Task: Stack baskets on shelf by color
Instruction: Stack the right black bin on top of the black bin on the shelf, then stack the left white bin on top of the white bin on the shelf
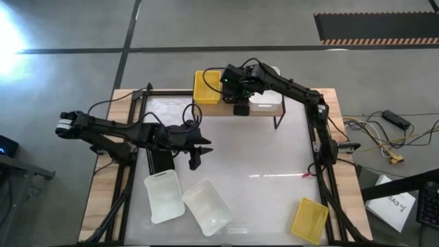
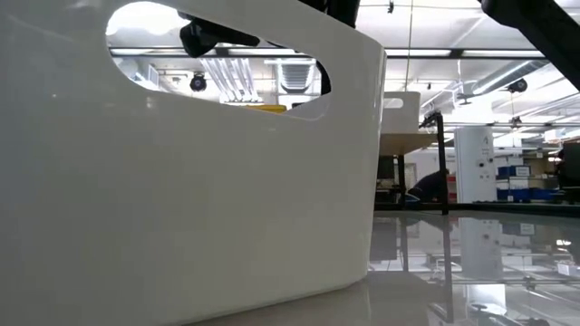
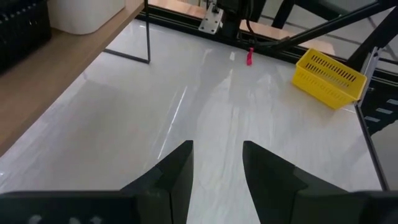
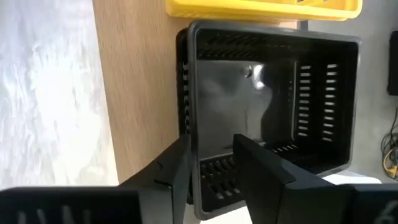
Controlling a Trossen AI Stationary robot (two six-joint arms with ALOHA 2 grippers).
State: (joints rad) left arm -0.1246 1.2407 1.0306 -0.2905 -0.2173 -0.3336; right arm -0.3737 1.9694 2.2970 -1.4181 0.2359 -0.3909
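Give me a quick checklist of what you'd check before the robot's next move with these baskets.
1. Black basket on the shelf: ok, it sits on the wooden top between a yellow basket and a white basket.
2. Right end effector at the black basket: ok, its fingers straddle the basket's wall.
3. Right grip released: cannot tell.
4. Left end effector free: ok, open and holding nothing above the table.
5. Baskets left to stack: not ok, two white ones and a yellow one lie on the table.
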